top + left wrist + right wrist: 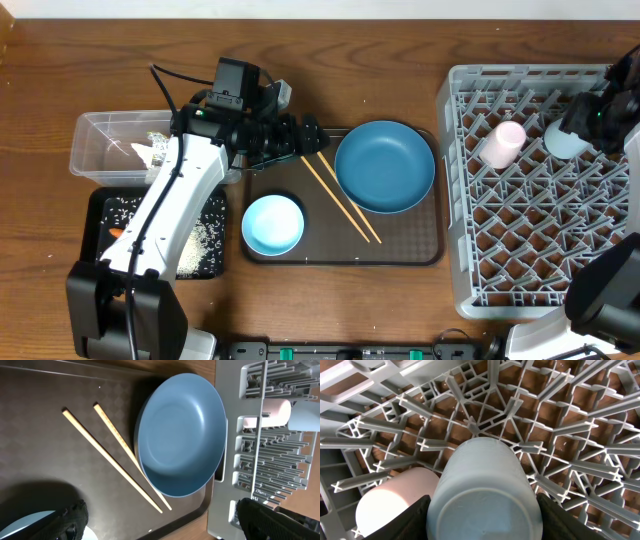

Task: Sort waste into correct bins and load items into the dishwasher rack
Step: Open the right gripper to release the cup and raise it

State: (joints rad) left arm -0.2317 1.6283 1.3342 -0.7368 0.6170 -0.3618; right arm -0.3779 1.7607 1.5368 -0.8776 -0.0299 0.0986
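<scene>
The large blue plate (385, 165) (180, 435) and two wooden chopsticks (340, 197) (115, 455) lie on the dark brown serving tray (410, 245), with the light blue bowl (272, 223) (30, 527) at its front left. My left gripper (295, 135) (165, 525) is open and empty above the tray's back left part. My right gripper (590, 118) (482, 522) is shut on the light blue cup (565, 140) (482, 495), held bottom-up over the grey dishwasher rack (520, 250) (560, 435). The pinkish-white cup (503, 143) (390, 500) lies in the rack beside it.
The clear tub (100, 135) at the left holds white crumpled tissue (152, 150). The black tray (215, 265) in front of it holds rice grains (205, 235) and the orange carrot (117, 232); my left arm crosses over both. The snack wrapper is not discernible.
</scene>
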